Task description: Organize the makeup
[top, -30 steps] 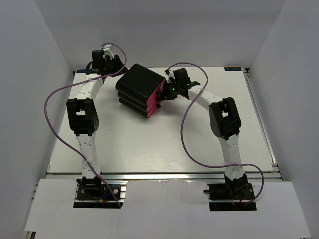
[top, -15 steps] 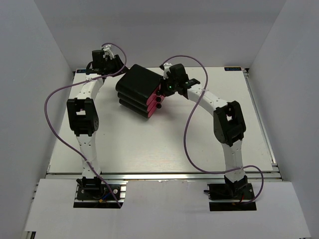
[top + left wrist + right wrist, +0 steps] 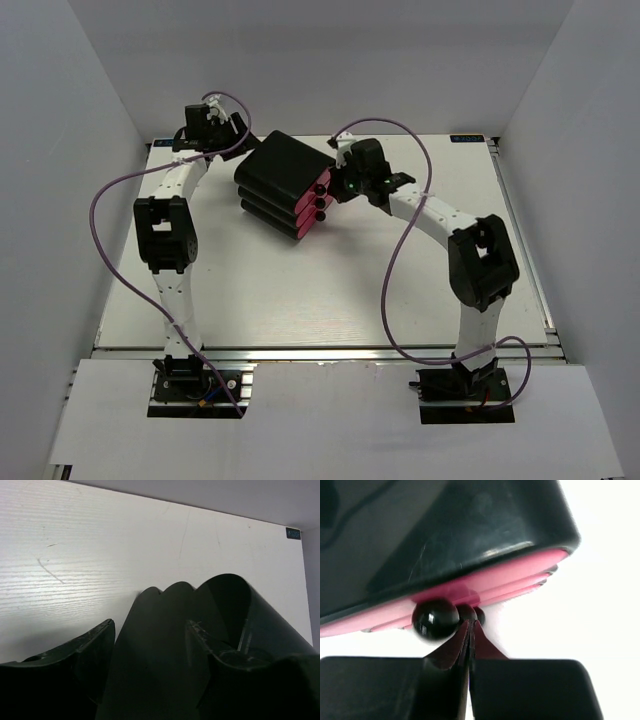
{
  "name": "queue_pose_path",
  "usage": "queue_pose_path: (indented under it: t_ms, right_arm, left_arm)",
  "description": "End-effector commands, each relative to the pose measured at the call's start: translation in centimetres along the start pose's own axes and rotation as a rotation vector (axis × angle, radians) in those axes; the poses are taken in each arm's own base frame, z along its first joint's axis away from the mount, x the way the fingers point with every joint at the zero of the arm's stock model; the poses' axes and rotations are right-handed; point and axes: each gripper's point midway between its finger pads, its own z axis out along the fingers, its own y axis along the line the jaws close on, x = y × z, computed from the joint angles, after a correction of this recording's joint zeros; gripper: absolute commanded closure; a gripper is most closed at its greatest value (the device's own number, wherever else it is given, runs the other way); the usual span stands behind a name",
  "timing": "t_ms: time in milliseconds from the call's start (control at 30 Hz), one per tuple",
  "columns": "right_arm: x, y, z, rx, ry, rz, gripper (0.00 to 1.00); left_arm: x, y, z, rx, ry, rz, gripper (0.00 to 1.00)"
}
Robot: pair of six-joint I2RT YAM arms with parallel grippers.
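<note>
Box: the black box (image 3: 283,168) with 3 pink drawers (image 3: 485,582) sits far back on the white table (image 3: 300,290), a bit left of the middle.
Right pincer (image 3: 470,624): shut tight, holding nothing, tips just beside the round black knobs (image 3: 435,619).
Left pincer (image 3: 150,625): far left, behind the box, fingers apart. It does not hold the box.
Makeup: I cannot tell where it is.

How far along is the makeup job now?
Done, apparently: no loose makeup shows on the table, and the three pink drawers of the box look pushed in. In hand: the shut right gripper sits at the knobs; the left gripper straddles the box's back, jaws apart. Left: probably just retracting arms.
</note>
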Motion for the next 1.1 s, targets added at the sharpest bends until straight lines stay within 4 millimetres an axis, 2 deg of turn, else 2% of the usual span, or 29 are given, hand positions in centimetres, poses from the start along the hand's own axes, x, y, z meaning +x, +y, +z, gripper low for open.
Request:
queue_pose_path:
  t_ms: [0,33,100,133,167,233,267,300,333,400,433,467,533,567,600,633,667,700,800,833,900,933,1067]
  right_arm:
    - [-3.2,-2.0,-3.3,0.055,-0.105,-0.035,1.0]
    - [-3.2,-2.4,-4.1,0.063,-0.106,-0.029,1.0]
    - [-2.3,-3.6,-4.9,0.081,-0.097,-0.027,1.0]
    - [-1.4,-4.1,-5.7,0.094,-0.086,-0.02,1.0]
    - [-1.0,-4.5,-6.2,0.102,-0.084,-0.054,1.0]
    - [0.3,-4.6,-7.4,0.093,-0.08,-0.078,0.86]
    - [0.6,-4.5,-7.9,0.079,-0.081,-0.103,0.75]
    - [0.4,-4.3,-8.7,0.063,-0.092,-0.173,0.39]
    - [1.9,-4.1,-8.9,0.032,-0.06,-0.195,0.13]
    - [2.7,-3.7,-9.8,-0.036,-0.051,-0.24,0.11]
    - [2.4,-3.8,-10.9,-0.055,-0.076,-0.236,0.11]
    - [3.1,-3.9,-11.3,-0.06,-0.075,-0.222,0.11]
    - [2.4,-4.8,-12.9,-0.025,-0.104,-0.16,0.11]
    - [2.2,-5.2,-13.3,0.003,-0.109,-0.135,0.11]
    - [2.0,-5.7,-13.6,0.035,-0.108,-0.115,0.11]
    - [1.8,-6.5,-14.0,0.082,-0.099,-0.1,0.11]
    - [1.7,-6.8,-14.3,0.095,-0.086,-0.097,0.11]
    - [1.5,-6.9,-14.6,0.104,-0.059,-0.086,0.11]
    - [0.8,-7.1,-15.9,0.095,-0.015,-0.079,0.11]
    - [0.3,-7.5,-16.6,0.111,-0.029,-0.071,0.11]
    - [-1.1,-7.5,-17.7,0.122,-0.071,-0.083,0.11]
    - [-1.5,-7.8,-18.1,0.137,-0.085,-0.085,0.11]
    - [-3.6,-8.2,-19.4,0.172,-0.15,-0.064,0.11]
  left_arm:
    - [-1.9,-0.9,-2.0,-0.002,-0.048,-0.062,0.29]
    - [-3.6,1.0,-3.3,-0.028,-0.091,-0.086,0.27]
    - [-5.3,1.3,-3.9,-0.03,-0.143,-0.112,0.24]
    - [-6.3,1.7,-4.5,-0.038,-0.172,-0.117,0.15]
    - [-7.1,2.0,-4.9,-0.058,-0.197,-0.127,0.13]
    - [-8.8,2.3,-5.9,-0.083,-0.241,-0.134,0.08]
    - [-9.2,2.4,-6.4,-0.101,-0.257,-0.148,0.06]
    - [-9.7,3.0,-7.0,-0.146,-0.287,-0.159,0.06]
    - [-9.8,3.3,-7.5,-0.178,-0.301,-0.17,0.02]
    - [-9.2,4.6,-9.9,-0.301,-0.353,-0.223,0.02]
    - [-8.8,4.9,-11.1,-0.33,-0.388,-0.239,0.02]
    - [-7.6,4.5,-13.2,-0.344,-0.439,-0.269,0.02]
    - [-6.9,5.5,-16.3,-0.432,-0.537,-0.303,0.02]
    - [-8.4,3.2,-19.4,-0.389,-0.634,-0.288,0.02]
    - [-5.6,4.0,-19.6,-0.402,-0.619,-0.299,0.02]
    - [-5.1,2.9,-20.3,-0.354,-0.628,-0.29,0.02]
    - [-5.6,1.2,-21.4,-0.277,-0.677,-0.251,0.02]
    - [-4.1,-0.1,-23.1,-0.238,-0.681,-0.226,0.02]
    - [-2.1,-5.3,-25.2,-0.049,-0.636,-0.06,0.02]
    - [-1.1,-7.2,-27.1,0.004,-0.645,-0.007,0.02]
    - [1.3,-9.3,-28.2,0.071,-0.587,0.066,0.02]
    - [2.5,-10.4,-29.6,0.106,-0.59,0.095,0.02]
    - [6.6,-12.0,-30.7,0.175,-0.531,0.11,0.02]
